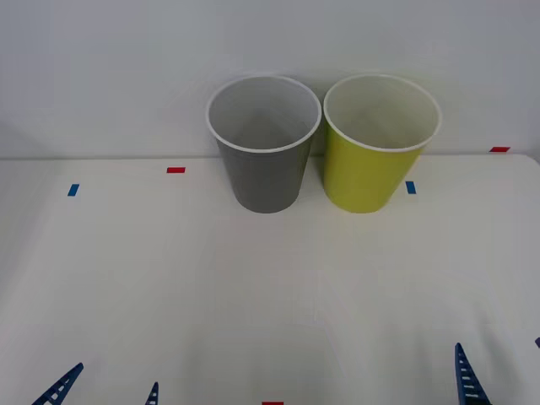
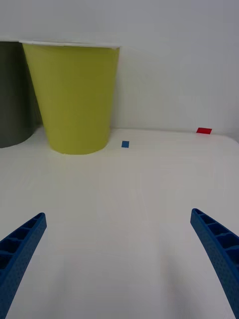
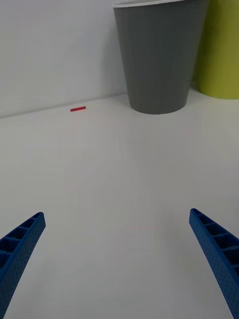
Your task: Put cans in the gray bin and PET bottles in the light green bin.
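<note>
The left tool (image 1: 105, 386) waited low at the near edge of the white tabletop (image 1: 253, 295), its blue ribbed fingers (image 3: 20, 249) spread wide apart with nothing between them. A red marker (image 1: 175, 170) and a blue marker (image 1: 73, 190) lay on the tabletop farther back on that side.

Toward the back wall stood the gray bin (image 1: 264, 143), upright, white-rimmed and pale inside, with no can or bottle visible in it from above. Just beside it, rims nearly touching, stood the green bin (image 1: 380, 143), equally upright and showing a bare interior. A second blue marker (image 1: 410, 187) sat at its base and another red marker (image 1: 499, 149) lay near the far right corner.

The right tool (image 1: 498, 371) held at the near edge on its own side, fingers (image 2: 219, 249) likewise parted and empty.

No can or bottle lay on the tabletop. Judging by the task, a drink can would probably be light, thin-walled and smooth, prone to denting or slipping; a grip across the middle of its body, squeezed gently, looked safest. Both bins seemed light and tall enough to tip if knocked.
</note>
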Available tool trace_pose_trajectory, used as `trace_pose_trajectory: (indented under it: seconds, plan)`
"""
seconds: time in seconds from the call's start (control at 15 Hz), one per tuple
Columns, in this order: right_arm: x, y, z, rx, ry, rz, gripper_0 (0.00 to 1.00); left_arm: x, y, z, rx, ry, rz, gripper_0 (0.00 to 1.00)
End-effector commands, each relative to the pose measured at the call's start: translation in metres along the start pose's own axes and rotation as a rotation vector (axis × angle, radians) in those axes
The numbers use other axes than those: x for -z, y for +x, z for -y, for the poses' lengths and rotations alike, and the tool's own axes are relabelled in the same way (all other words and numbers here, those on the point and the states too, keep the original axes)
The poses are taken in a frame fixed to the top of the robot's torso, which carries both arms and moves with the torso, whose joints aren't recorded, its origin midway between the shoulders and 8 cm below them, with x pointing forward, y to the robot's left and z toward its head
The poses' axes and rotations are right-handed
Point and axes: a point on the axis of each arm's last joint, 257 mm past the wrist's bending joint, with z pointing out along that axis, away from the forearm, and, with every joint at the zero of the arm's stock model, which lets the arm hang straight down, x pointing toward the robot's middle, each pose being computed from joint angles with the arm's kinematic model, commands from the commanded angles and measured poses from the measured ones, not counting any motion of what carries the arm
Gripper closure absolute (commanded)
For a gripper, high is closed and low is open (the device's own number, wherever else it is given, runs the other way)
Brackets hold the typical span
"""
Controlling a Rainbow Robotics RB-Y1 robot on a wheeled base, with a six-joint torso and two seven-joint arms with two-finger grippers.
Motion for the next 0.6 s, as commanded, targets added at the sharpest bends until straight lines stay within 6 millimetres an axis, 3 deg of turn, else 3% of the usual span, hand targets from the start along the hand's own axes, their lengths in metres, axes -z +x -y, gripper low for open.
trace_pose_trajectory:
  seconds: [0.07,0.6]
  plan:
    - [0.0036,0.0024,-0.0002,-0.015,0.005,-0.009,0.00,0.0000,0.0000,0.0000,0.000,0.000,0.000,0.00]
    - [0.0036,0.0024,-0.0002,-0.015,0.005,-0.009,0.00,0.0000,0.0000,0.0000,0.000,0.000,0.000,0.00]
